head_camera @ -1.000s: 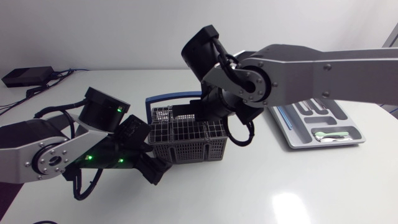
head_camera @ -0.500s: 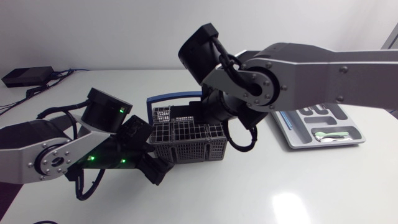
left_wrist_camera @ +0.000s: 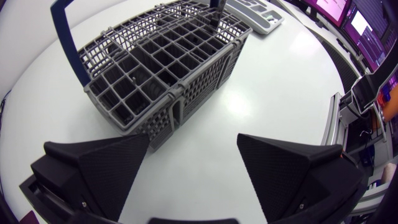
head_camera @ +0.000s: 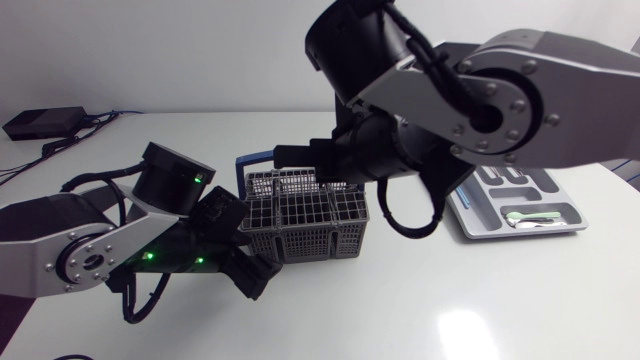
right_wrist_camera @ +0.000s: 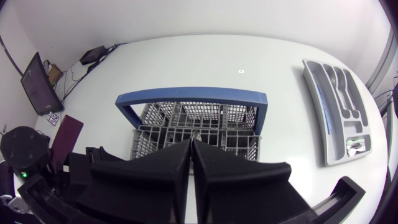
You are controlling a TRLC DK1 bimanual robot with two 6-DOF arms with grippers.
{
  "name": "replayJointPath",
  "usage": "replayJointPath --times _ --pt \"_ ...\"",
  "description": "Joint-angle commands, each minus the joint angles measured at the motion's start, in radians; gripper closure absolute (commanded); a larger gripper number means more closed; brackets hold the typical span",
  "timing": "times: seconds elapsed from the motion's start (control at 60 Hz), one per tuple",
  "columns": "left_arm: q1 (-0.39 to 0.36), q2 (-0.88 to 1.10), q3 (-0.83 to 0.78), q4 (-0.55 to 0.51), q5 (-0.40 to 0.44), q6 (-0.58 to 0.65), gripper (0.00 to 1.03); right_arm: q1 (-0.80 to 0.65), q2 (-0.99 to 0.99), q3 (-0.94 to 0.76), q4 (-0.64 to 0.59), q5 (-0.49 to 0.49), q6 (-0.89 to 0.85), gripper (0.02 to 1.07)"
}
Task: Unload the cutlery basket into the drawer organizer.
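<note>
Above the basket (head_camera: 310,215) at the table's centre, the right claw (right_wrist_camera: 191,149) has its fingers pressed together with nothing visible between them, likely lifting out cutlery. The left claw (left_wrist_camera: 193,146) sits at the basket's 8 o'clock, fingers apart, probably ready to steady it. The organizer (head_camera: 466,222) lies at 3 o'clock, within the right arm's reach.

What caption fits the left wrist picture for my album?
Open left end effector, grey cutlery basket with blue handle just ahead.
</note>
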Motion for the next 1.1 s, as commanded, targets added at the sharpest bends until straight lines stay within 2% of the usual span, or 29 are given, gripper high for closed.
replayJointPath --times 0.0,0.233,0.367,0.583,0.75,1.083 --pt "-0.011 0.008 -0.002 0.005 0.003 -0.022 0.04 0.007 -0.049 -0.022 -0.005 -0.012 0.016 1.01" --pt "-0.016 0.008 -0.004 0.005 0.005 -0.028 0.04 0.002 -0.150 -0.057 0.017 -0.049 0.016 1.01" --pt "-0.016 0.001 -0.005 -0.002 0.003 -0.028 0.04 -0.047 -0.215 -0.055 -0.006 -0.132 0.007 1.01" --pt "-0.014 -0.027 -0.005 -0.026 0.005 -0.031 0.04 -0.231 -0.321 -0.051 -0.123 -0.347 -0.010 1.01" --pt "-0.016 -0.050 -0.013 -0.043 0.005 -0.034 0.04 -0.450 -0.361 -0.038 -0.267 -0.503 -0.086 1.01" --pt "-0.013 -0.091 -0.024 -0.075 0.003 -0.036 0.04 -0.766 -0.282 -0.038 -0.434 -0.529 -0.336 1.01"
